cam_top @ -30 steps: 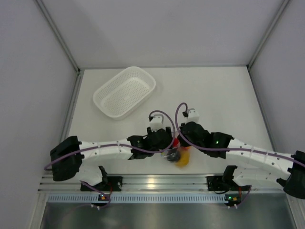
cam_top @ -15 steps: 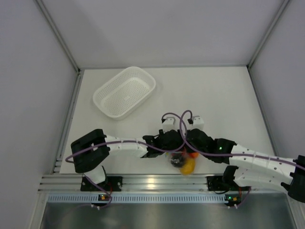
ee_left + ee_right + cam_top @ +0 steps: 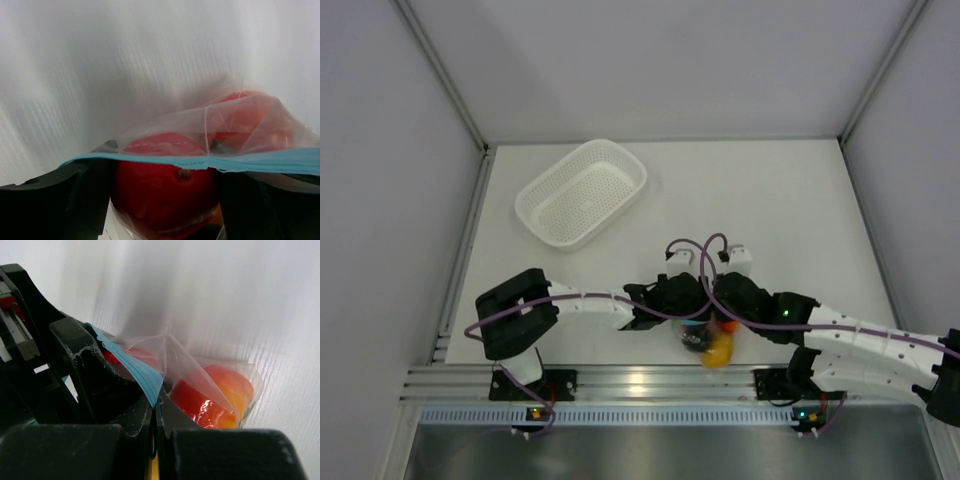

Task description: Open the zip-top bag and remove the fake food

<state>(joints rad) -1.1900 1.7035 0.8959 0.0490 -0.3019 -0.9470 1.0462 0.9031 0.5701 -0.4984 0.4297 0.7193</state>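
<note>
- The zip-top bag (image 3: 705, 338) is seen at the near edge of the table (image 3: 790, 200), about centre, just beside the metal rail (image 3: 640, 380). The fake food (image 3: 717, 350) is inside it.
- Bare table is left on the far and right sides of the bag. The white basket (image 3: 535, 195) is placed far left, well apart from the bag and near the left wall.
- Left wrist view only: the left gripper (image 3: 162, 167) is shown with fingers spread wide and a red ball (image 3: 165, 200) between them. The blue zip strip (image 3: 250, 162) is stretched across both fingers. Pad contact with the ball cannot be told.
- Right wrist view only: the right gripper (image 3: 156, 410) is shown with fingers pressed together, the zip strip pinched between them. An orange-red piece (image 3: 205, 400) is seen through the plastic, and the left gripper's finger is seen just beside.
- Top view only: both wrists are crowded over the bag's far side, so the fingers are hidden. A yellow-orange piece is shown nearest the rail.
</note>
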